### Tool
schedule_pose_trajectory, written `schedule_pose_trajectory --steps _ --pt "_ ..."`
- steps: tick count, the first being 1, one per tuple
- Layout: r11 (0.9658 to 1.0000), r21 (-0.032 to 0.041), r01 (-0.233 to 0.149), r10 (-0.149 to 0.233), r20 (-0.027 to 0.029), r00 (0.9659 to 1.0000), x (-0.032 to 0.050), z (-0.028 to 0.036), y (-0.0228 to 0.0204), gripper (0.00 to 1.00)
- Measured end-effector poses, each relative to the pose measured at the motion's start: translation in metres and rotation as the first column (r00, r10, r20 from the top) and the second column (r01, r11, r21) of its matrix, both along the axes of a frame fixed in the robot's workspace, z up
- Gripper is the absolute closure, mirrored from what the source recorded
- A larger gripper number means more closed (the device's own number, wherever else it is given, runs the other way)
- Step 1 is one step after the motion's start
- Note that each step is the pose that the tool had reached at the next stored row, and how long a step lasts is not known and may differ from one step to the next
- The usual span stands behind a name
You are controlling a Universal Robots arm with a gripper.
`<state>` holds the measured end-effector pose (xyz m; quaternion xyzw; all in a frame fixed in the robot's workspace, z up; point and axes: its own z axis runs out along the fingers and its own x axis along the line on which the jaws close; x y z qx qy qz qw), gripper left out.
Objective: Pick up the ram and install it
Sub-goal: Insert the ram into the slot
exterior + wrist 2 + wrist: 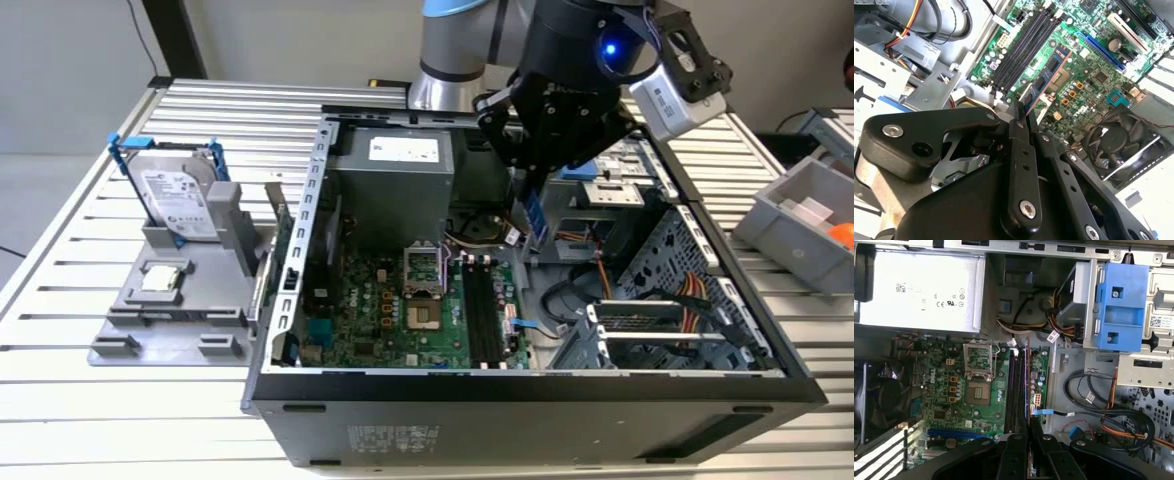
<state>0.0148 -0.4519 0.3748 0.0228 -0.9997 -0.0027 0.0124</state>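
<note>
The gripper point(526, 188) hangs over the open computer case point(534, 400), closed on the upper end of the ram point(535, 222). In the exterior view the ram hangs roughly upright below it, over the far part of the green motherboard point(380, 310) and close to the far end of the black memory slots point(483, 310). I cannot tell whether its lower edge touches anything.

In the second wrist view the fingers point(1019, 145) pinch one end of the ram point(1050, 74), a blue-green stick with small black chips. It reaches out over the board, just beside the slots point(1024, 45) and roughly parallel to them. In the first wrist view the ram point(1028, 390) shows edge-on as a thin line running along the slots point(1015, 390), with the processor socket point(977, 390) to one side.

The grey power supply point(400, 175) sits at the far side of the case. On the exterior view's left, a grey stand point(147, 320) on the slatted counter point(134, 420) holds a hard drive point(174, 195) upright in a blue frame. A small square processor chip point(160, 278) lies on the stand, nearer than the drive.
</note>
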Motion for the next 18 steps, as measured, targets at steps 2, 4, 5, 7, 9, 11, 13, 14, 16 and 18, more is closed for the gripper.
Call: schedule_pose_trajectory --steps 2,4,5,7,9,11,13,14,16,18 --pt "1.0 -0.0009 0.001 -0.001 0.0 1.0 0.0 -0.0005 0.0 1.0" --pt "1.0 -0.0021 0.002 -0.002 0.0 1.0 0.0 -0.0011 0.0 1.0" --pt "1.0 -0.0025 0.003 -0.003 0.0 1.0 0.0 -0.0014 0.0 1.0" --pt "1.0 -0.0035 0.004 -0.004 0.0 1.0 0.0 -0.002 0.0 1.0" --pt "1.0 -0.0048 0.006 -0.006 0.0 1.0 0.0 -0.0025 0.0 1.0" --pt "1.0 -0.006 0.007 -0.007 0.0 1.0 0.0 -0.0031 0.0 1.0" --pt "0.9999 -0.007 0.008 -0.008 0.0 1.0 0.0 -0.0038 0.0 1.0" --pt "0.9999 -0.0074 0.009 -0.009 0.0001 1.0 0.0 -0.0041 0.0 1.0" --pt "0.9999 -0.0085 0.01 -0.01 0.0 0.9999 0.0 -0.0046 0.0 1.0" --pt "0.9999 -0.0093 0.012 -0.012 0.0001 0.9999 0.0 -0.0052 0.0 1.0"
